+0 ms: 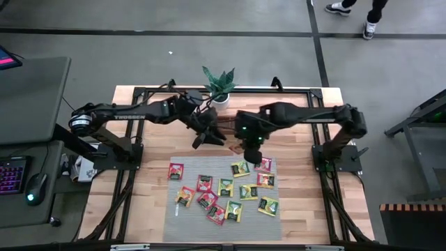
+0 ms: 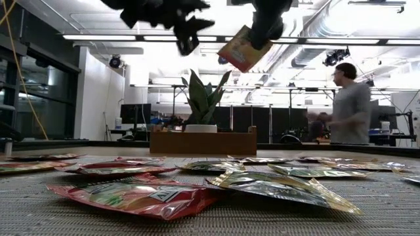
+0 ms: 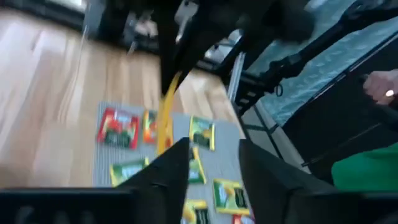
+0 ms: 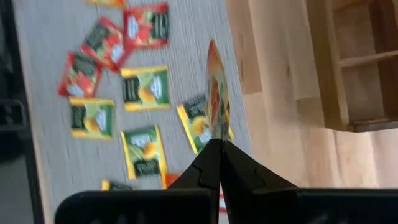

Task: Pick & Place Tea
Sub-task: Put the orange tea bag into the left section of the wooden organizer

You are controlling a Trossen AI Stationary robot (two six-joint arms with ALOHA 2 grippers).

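The small flat orange-and-red tea sachet hangs edge-down from the right gripper, whose fingers are pinched fully together on just its upper edge, high above the grey ribbed mat. The remaining red, yellow and green sachets lie scattered flat on that mat. The brown wooden tray stands past the mat's far edge, near the potted plant.

With so thin a pinch, the sachet could twist or slip out during the carry and land outside the tray. The left gripper hovers just beside, fingers partly apart and seemingly empty, though its wrist view is blurred; the two arms are close enough to clash.
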